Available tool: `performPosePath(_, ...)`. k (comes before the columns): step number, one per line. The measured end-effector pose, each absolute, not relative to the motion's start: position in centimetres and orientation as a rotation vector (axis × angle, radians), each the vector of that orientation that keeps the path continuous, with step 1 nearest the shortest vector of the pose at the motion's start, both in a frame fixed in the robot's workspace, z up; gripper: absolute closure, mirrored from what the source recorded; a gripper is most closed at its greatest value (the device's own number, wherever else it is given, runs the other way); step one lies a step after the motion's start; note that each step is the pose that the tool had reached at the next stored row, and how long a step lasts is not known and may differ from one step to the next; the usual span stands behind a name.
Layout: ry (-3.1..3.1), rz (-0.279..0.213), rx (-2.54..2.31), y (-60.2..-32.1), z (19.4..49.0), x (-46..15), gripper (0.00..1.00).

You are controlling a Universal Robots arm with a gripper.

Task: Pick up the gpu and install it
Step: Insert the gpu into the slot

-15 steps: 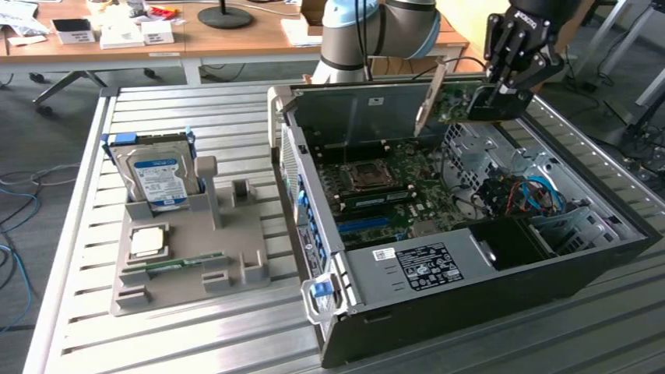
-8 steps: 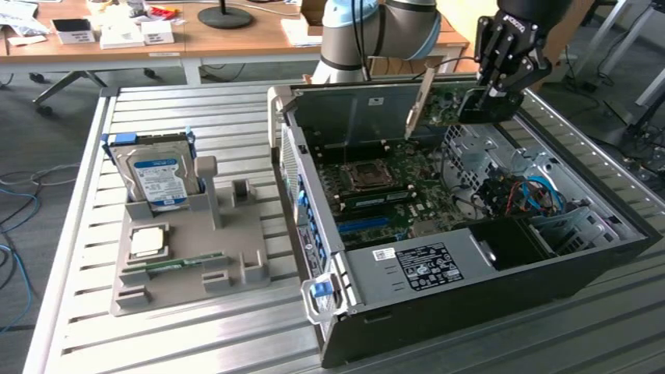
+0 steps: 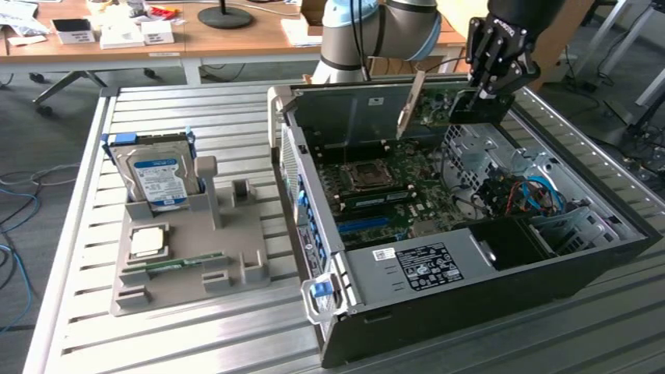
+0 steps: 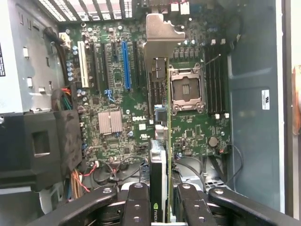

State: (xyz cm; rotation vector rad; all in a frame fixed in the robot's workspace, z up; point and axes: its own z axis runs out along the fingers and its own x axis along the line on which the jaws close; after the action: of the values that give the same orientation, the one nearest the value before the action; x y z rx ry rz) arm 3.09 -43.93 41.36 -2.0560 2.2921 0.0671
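Exterior view: in the upper right of the frame the gripper (image 3: pixel 481 95) hangs over the open computer case (image 3: pixel 582 265), its fingers clamped on the gpu (image 3: pixel 438 107). The card is held on edge in the air above the motherboard (image 3: pixel 406 195), apart from it. In the wrist view the gpu sits edge-on between the black fingers (image 4: pixel 137 202). A hard drive (image 3: pixel 158 179) stands in a grey holder (image 3: pixel 187 261) at the exterior view's left.

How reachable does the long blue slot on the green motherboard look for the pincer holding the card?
Probably yes: the pincer, shut on the thin green circuit-board card, hangs over the open black computer case, and nothing covers the long blue slot.
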Motion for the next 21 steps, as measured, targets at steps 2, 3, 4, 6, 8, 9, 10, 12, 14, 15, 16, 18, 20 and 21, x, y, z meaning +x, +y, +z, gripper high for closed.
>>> performPosePath(2, 2.291, 0.069, -2.055, -43.9, 41.4, 3.1, 0.73)
performPosePath(3, 2.291, 0.070, -2.055, -43.9, 41.4, 3.1, 0.73)
performPosePath(4, 2.291, 0.070, -2.055, -43.9, 41.4, 3.1, 0.73)
performPosePath(6, 2.286, 0.081, -2.050, -43.9, 41.4, 3.1, 0.73)
performPosePath(8, 2.274, 0.106, -2.040, -44.0, 41.4, 3.1, 0.73)
performPosePath(9, 2.271, 0.112, -2.037, -44.0, 41.4, 3.0, 0.73)
performPosePath(10, 2.270, 0.115, -2.036, -44.1, 41.4, 3.0, 0.73)
performPosePath(12, 2.268, 0.118, -2.035, -44.3, 41.4, 3.0, 0.73)
performPosePath(14, 2.266, 0.121, -2.035, -44.7, 41.3, 3.0, 0.73)
performPosePath(15, 2.265, 0.123, -2.035, -44.9, 41.3, 3.0, 0.73)
performPosePath(16, 2.264, 0.124, -2.034, -45.0, 41.3, 3.0, 0.73)
performPosePath(18, 2.261, 0.126, -2.035, -45.4, 41.2, 2.9, 0.73)
performPosePath(20, 2.259, 0.127, -2.037, -45.6, 41.2, 2.7, 0.73)
performPosePath(21, 2.259, 0.127, -2.037, -45.7, 41.1, 2.5, 0.73)
